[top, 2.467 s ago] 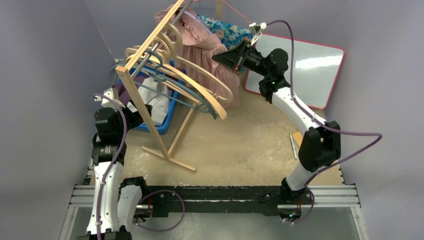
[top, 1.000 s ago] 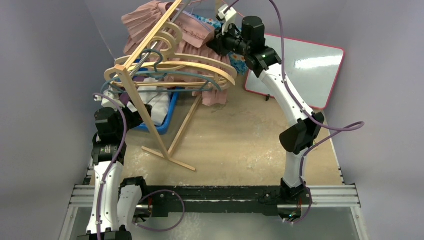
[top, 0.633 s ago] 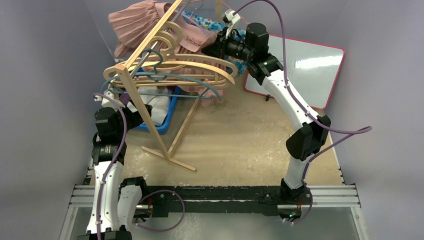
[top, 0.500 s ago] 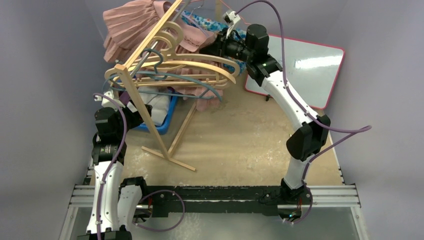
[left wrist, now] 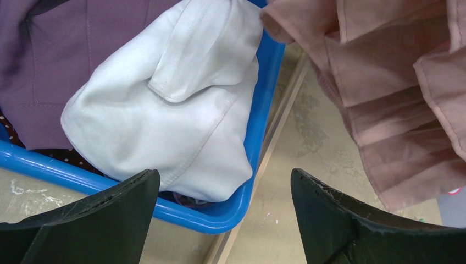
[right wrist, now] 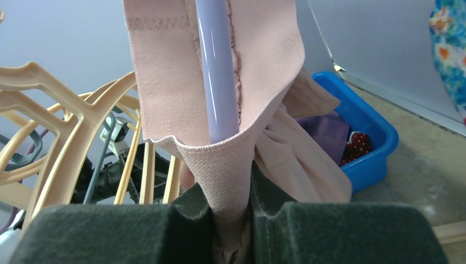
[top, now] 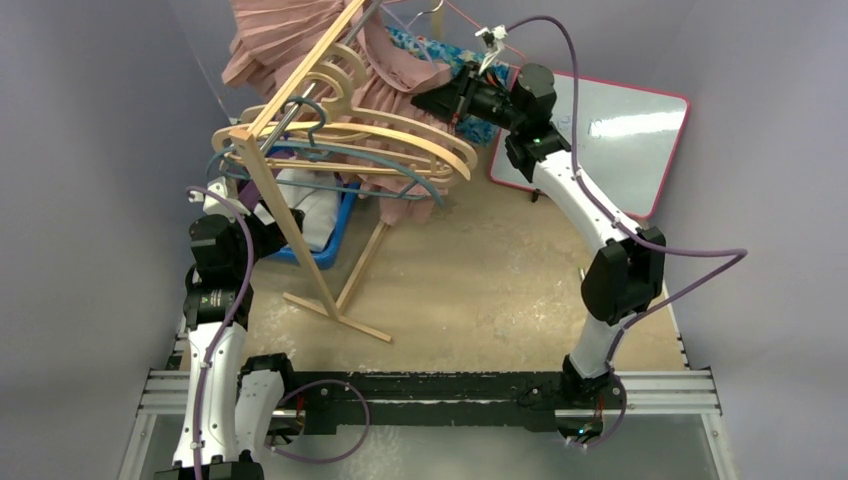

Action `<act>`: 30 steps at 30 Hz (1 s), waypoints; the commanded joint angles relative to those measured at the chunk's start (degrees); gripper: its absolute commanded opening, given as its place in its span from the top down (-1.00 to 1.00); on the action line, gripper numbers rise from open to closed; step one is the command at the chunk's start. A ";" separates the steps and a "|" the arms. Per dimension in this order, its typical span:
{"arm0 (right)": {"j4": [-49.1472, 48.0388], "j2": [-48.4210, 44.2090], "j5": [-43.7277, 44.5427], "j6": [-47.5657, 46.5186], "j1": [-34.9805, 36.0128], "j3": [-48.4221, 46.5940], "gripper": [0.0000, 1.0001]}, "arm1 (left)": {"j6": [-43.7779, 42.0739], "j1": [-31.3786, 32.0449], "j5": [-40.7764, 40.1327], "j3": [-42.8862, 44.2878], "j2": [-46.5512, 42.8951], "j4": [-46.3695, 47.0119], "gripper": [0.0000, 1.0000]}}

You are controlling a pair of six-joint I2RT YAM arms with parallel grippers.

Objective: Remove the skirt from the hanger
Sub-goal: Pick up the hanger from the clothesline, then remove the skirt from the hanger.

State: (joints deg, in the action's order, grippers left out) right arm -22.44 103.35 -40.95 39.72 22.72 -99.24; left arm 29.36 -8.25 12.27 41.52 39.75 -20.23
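The pink pleated skirt (top: pixel 392 88) hangs over the wooden rack at the back. My right gripper (top: pixel 428 101) reaches in from the right and is shut on it. In the right wrist view the gripper (right wrist: pixel 231 214) pinches the skirt's elastic waistband (right wrist: pixel 165 82). The lilac hanger bar (right wrist: pixel 217 71) runs inside the stretched waistband loop. In the left wrist view my left gripper (left wrist: pixel 222 220) is open and holds nothing. It hovers over the blue bin's rim (left wrist: pixel 264 110), and the skirt's hem (left wrist: pixel 395 99) hangs at its upper right.
A wooden rack (top: pixel 300 235) carries several wood and blue hangers (top: pixel 420 145). Under it stands a blue bin (top: pixel 337 225) holding white cloth (left wrist: pixel 165 110) and purple cloth (left wrist: pixel 66 55). A floral garment (top: pixel 440 52) hangs behind, and a red-rimmed white board (top: pixel 620 140) lies at back right.
My right arm has moved slightly toward the back with the waistband. The skirt, earlier flung up to the left, has swung back toward the middle. The left arm is still.
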 commanded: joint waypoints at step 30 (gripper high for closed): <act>-3.62 -28.45 -0.26 -17.16 -3.69 53.60 1.00 | 20.30 0.44 23.39 -7.64 7.99 26.37 -1.00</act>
State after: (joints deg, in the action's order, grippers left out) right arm -22.13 80.75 -40.60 27.05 16.84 -47.51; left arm 38.24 -8.10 26.65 36.58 45.87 -8.32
